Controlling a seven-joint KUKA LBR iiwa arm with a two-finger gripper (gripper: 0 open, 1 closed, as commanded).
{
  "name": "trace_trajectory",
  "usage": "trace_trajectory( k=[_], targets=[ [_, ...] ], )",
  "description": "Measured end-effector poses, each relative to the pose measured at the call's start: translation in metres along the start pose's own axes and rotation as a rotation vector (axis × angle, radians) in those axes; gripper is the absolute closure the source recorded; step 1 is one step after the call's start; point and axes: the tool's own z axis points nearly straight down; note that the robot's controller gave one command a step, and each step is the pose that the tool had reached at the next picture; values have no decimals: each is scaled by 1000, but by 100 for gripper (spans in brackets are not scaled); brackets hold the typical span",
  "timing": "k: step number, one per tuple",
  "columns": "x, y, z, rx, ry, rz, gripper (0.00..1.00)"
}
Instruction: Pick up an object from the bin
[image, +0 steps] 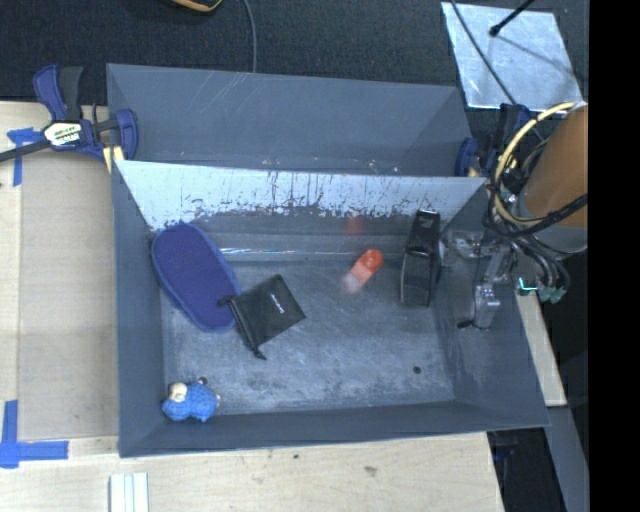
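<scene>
End effector (416, 295) (apart or together, cannot tell) hangs just right of a small orange object (366, 266).

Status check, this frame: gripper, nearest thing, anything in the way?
Gripper low at right side of bin, nothing seen held. Nearest: small orange-and-white thing beside it, apart. Nothing lies between them.

- Gripper (417, 288): black, blocky.
- Wrist (487, 270): silver metal parts, small teal spot.
- Cover (558, 165): orange, rounded.
- Cables (512, 150): yellow and black, looped beside the cover.
</scene>
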Motion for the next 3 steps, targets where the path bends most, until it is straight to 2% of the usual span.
trace_trajectory(
  k=[1,2,3],
  targets=[
    [-52,40,77,-1,-5,45,0],
    [-48,101,97,0,-11,171,0],
    [-49,99,96,1,-15,172,100]
  ],
)
